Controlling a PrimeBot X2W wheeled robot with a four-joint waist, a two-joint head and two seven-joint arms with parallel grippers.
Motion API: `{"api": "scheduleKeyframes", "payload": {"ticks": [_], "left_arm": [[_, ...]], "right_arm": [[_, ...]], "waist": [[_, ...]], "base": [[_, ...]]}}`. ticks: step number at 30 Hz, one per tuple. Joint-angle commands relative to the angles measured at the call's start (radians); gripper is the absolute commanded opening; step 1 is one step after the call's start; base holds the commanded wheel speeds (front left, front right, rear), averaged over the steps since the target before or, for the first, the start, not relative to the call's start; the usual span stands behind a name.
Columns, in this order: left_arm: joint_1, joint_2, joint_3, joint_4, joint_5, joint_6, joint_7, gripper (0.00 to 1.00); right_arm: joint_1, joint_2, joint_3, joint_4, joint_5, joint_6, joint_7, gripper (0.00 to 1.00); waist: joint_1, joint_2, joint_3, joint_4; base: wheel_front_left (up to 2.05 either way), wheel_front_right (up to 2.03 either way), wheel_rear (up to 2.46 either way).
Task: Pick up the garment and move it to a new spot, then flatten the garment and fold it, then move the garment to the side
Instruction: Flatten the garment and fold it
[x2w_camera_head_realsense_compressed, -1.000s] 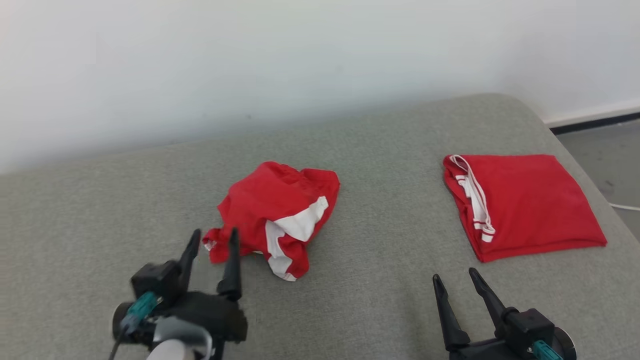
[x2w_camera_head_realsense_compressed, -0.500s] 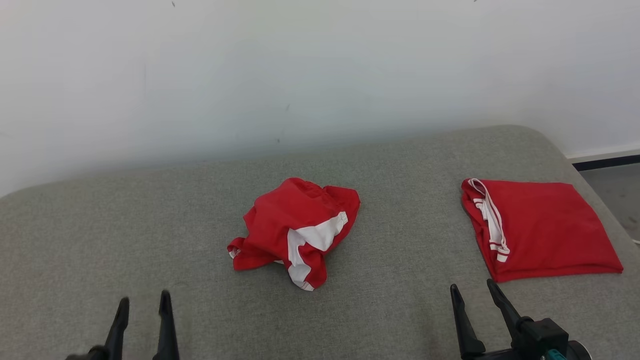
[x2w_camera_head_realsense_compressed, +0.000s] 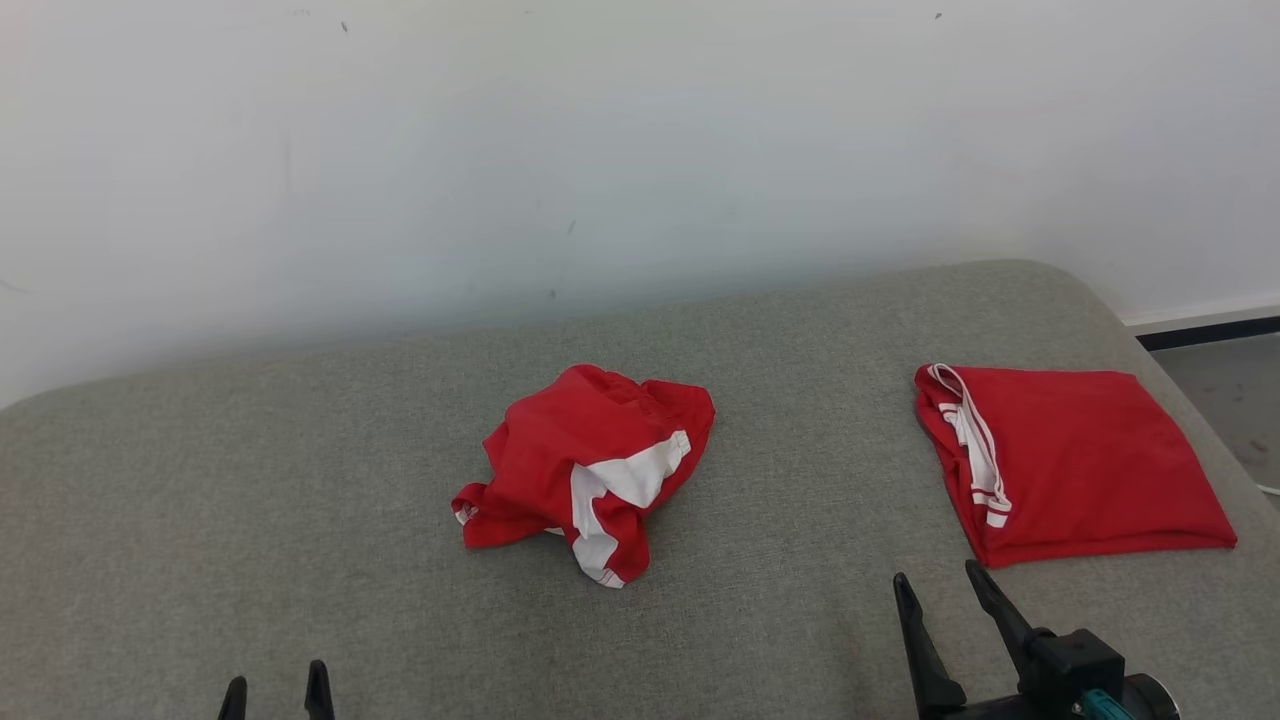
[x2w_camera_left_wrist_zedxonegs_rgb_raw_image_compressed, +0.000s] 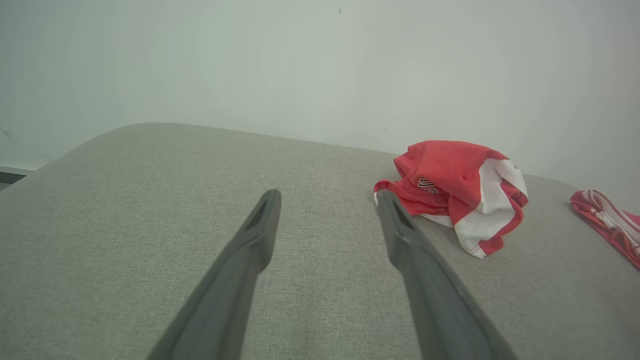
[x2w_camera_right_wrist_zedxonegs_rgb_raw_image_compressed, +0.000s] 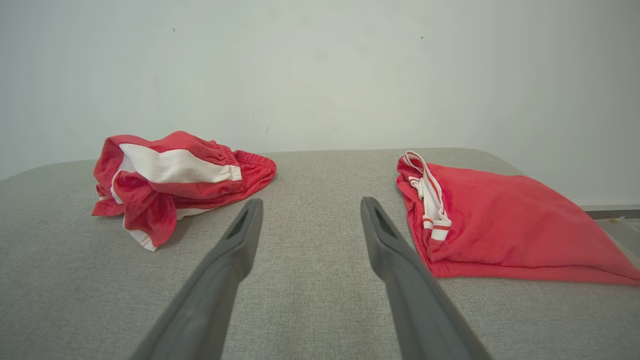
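A crumpled red garment (x2w_camera_head_realsense_compressed: 585, 470) with white panels lies in a heap at the middle of the grey cushioned surface (x2w_camera_head_realsense_compressed: 250, 480). My left gripper (x2w_camera_head_realsense_compressed: 275, 692) is open at the lower left, well short of the heap, with just its fingertips in the head view. In the left wrist view the left gripper (x2w_camera_left_wrist_zedxonegs_rgb_raw_image_compressed: 327, 194) stands open and empty, the garment (x2w_camera_left_wrist_zedxonegs_rgb_raw_image_compressed: 455, 190) ahead to its right. My right gripper (x2w_camera_head_realsense_compressed: 938, 578) is open at the lower right, between the heap and a folded piece. In the right wrist view the right gripper (x2w_camera_right_wrist_zedxonegs_rgb_raw_image_compressed: 311, 201) holds nothing, the garment (x2w_camera_right_wrist_zedxonegs_rgb_raw_image_compressed: 170, 185) to its left.
A second red garment (x2w_camera_head_realsense_compressed: 1070, 460), folded flat with white trim, lies at the right end of the surface, also (x2w_camera_right_wrist_zedxonegs_rgb_raw_image_compressed: 500, 225). A white wall rises behind. The surface's rounded right edge drops to the grey floor (x2w_camera_head_realsense_compressed: 1215, 400), where a white cable (x2w_camera_head_realsense_compressed: 1268, 490) shows.
My left gripper has drawn back from the heap's near left corner to the bottom edge, still open. The head camera has tilted, shifting the whole picture. The garments lie as before.
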Motion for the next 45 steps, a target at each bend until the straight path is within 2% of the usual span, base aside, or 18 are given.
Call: {"api": "scheduleKeyframes", "payload": {"ticks": [1,14,28,35,38,45], "left_arm": [[0.009,-0.002,0.004,0.0,0.008,0.0,-0.002,1.0],[0.017,-0.033,0.027,0.009,0.032,-0.027,-0.002,1.0],[0.026,-0.04,0.015,0.002,0.049,-0.014,-0.002,1.0],[-0.039,-0.036,-0.009,0.015,0.063,-0.02,-0.001,1.0],[-0.112,-0.02,-0.03,0.034,0.059,-0.041,0.041,1.0],[-0.357,0.01,-0.097,0.129,0.028,-0.095,0.22,1.0]], "right_arm": [[-0.008,-0.005,0.002,0.001,0.004,-0.003,0.0,1.0],[-0.009,-0.002,0.012,-0.001,0.007,-0.003,-0.005,1.0],[-0.015,0.007,0.015,0.012,0.012,-0.003,-0.01,1.0],[-0.021,0.011,0.018,0.012,0.012,-0.003,-0.012,1.0],[-0.025,0.013,0.019,0.009,0.012,-0.003,-0.012,1.0],[-0.036,0.017,0.03,0.015,0.013,-0.003,-0.016,1.0]], "waist": [[0.0001,0.0,0.0,0.0],[0.0001,0.0,0.004,0.014],[0.0001,0.0,0.011,0.022],[0.0001,0.0,0.025,0.019],[0.0001,0.0,0.038,0.015],[0.0001,0.0,0.068,-0.006]], "base": [[0.0,0.0,0.0],[0.0,0.0,0.0],[0.0,0.0,0.0],[0.0,0.0,0.0],[0.0,0.0,0.0],[0.0,0.0,0.0]]}}
